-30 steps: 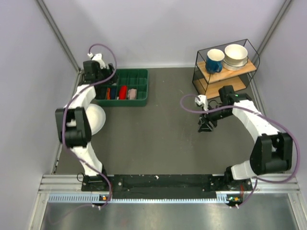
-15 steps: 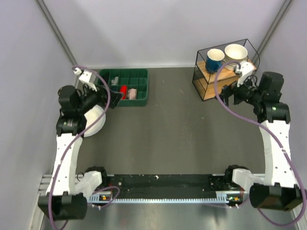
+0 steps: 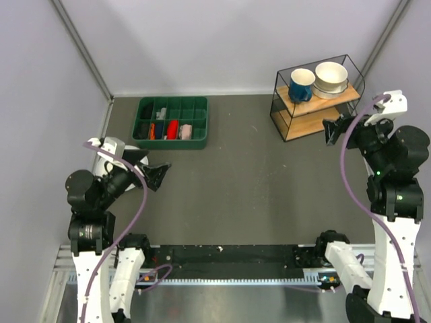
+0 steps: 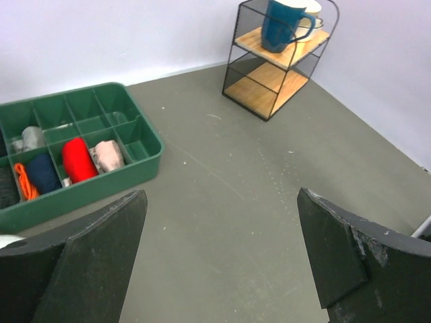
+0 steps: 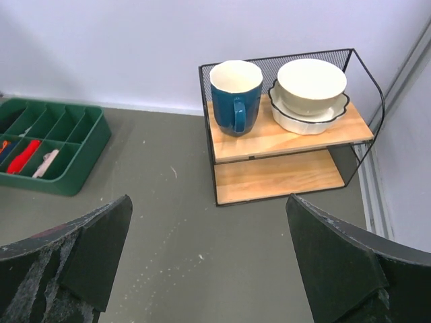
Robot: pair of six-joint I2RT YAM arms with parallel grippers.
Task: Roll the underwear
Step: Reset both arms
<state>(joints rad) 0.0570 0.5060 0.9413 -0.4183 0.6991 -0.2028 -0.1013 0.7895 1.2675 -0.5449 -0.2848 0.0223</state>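
Left wrist: left fingers point(image 4: 101, 262) are gaping wide over the bench point(image 4: 222, 202), holding nothing; right fingers point(image 5: 337, 262) are gaping likewise, empty.

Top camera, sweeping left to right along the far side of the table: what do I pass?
First the green plastic compartment tray, with the red cloth roll → pink cloth roll inside it → black wire rack with wooden shelves, its top shelf holding the blue mug → cream bowl.
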